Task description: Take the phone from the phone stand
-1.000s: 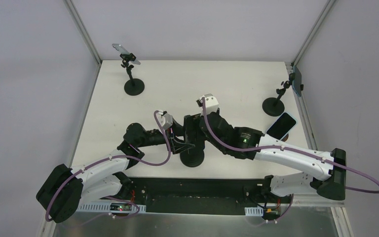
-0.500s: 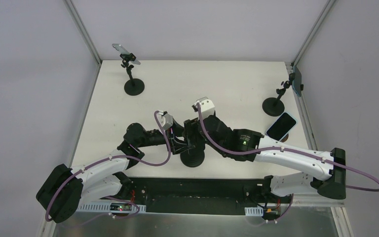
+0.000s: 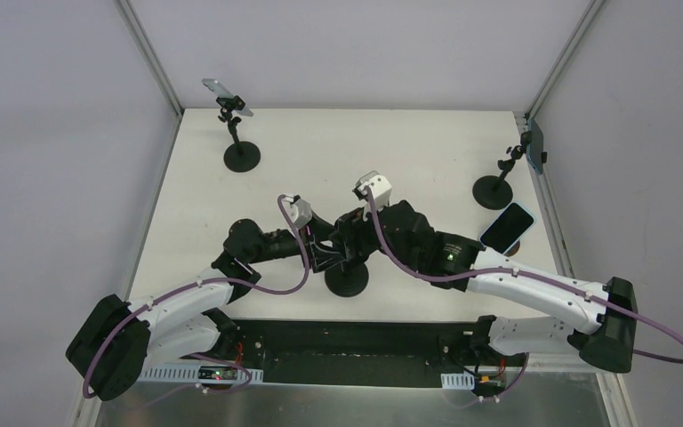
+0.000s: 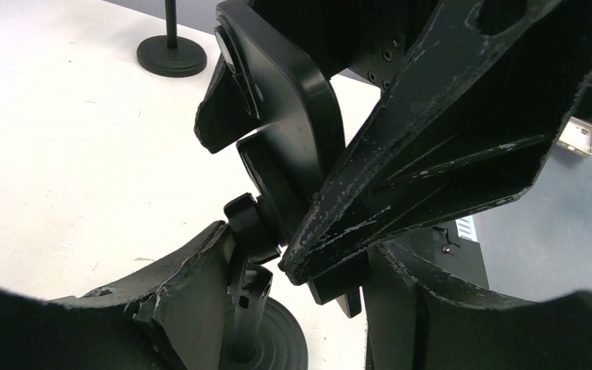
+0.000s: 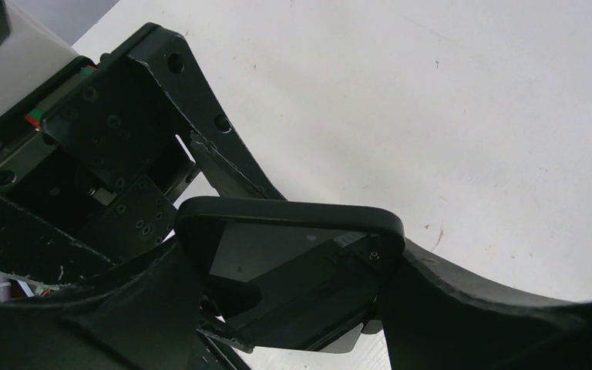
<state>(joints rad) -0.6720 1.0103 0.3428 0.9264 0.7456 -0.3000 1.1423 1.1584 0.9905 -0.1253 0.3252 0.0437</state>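
Observation:
The black phone stand (image 3: 347,283) stands at the table's near middle, its head hidden under both wrists in the top view. In the left wrist view its stem (image 4: 245,308) rises to a clamp holding the phone (image 4: 285,131), which is in a black case and tilted. My left gripper (image 4: 297,289) is closed on the stand's neck and clamp, just below the phone. My right gripper (image 5: 297,308) is shut on the phone (image 5: 293,250), one finger on each long edge. In the top view both grippers, left (image 3: 323,255) and right (image 3: 353,242), meet above the stand.
A second stand (image 3: 241,157) with a phone stands at the back left. A third stand (image 3: 495,191) with a phone is at the right edge. A loose phone (image 3: 506,226) lies flat by the right edge.
My right wrist has turned and shifted a little over the stand, and its arm has swung slightly to the right. My left arm has hardly moved.

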